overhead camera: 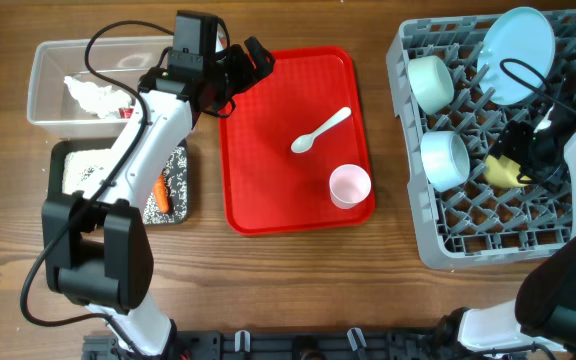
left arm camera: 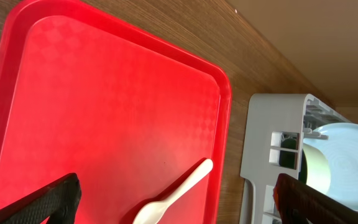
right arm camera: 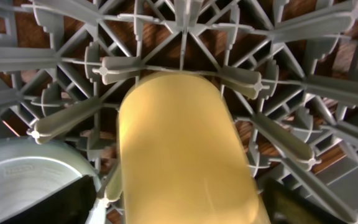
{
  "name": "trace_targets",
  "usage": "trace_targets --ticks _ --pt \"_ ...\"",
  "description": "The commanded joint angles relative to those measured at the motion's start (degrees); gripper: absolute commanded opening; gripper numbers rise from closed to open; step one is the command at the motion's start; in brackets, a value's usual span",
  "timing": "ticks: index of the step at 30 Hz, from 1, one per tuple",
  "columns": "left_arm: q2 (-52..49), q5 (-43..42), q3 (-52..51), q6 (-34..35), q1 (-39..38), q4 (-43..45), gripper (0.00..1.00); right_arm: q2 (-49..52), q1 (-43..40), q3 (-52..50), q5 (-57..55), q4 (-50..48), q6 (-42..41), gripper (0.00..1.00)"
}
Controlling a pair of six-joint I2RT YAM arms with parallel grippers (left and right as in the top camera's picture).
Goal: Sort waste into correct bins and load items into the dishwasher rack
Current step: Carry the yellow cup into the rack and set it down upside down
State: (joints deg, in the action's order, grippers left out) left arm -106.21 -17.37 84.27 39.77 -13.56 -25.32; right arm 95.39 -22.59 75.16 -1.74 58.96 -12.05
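I'm releasing the yellow cup (right arm camera: 179, 155) from the right gripper (right arm camera: 185, 206) onto dishwasher rack (right arm camera: 185, 37) pegs; left gripper (left arm camera: 182, 200) gaping empty.

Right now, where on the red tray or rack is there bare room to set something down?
On the red tray the left half is bare, from its left rim to the spoon; the left gripper hangs over its back corner. The rack is bare along its front. The rest is crowded: plate, two bowls, yellow cup.
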Motion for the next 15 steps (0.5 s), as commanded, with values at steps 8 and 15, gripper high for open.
trace_targets --ticks 8,15 --pt "0.76 0.74 0.07 -0.5 -0.2 0.15 1.0 -0.2 -0.13 1.75 5.6 -1.07 0.04 1.0" --pt "0.76 0.74 0.07 -0.5 -0.2 0.17 1.0 -10.43 3.19 11.91 18.43 6.56 7.56 1.0"
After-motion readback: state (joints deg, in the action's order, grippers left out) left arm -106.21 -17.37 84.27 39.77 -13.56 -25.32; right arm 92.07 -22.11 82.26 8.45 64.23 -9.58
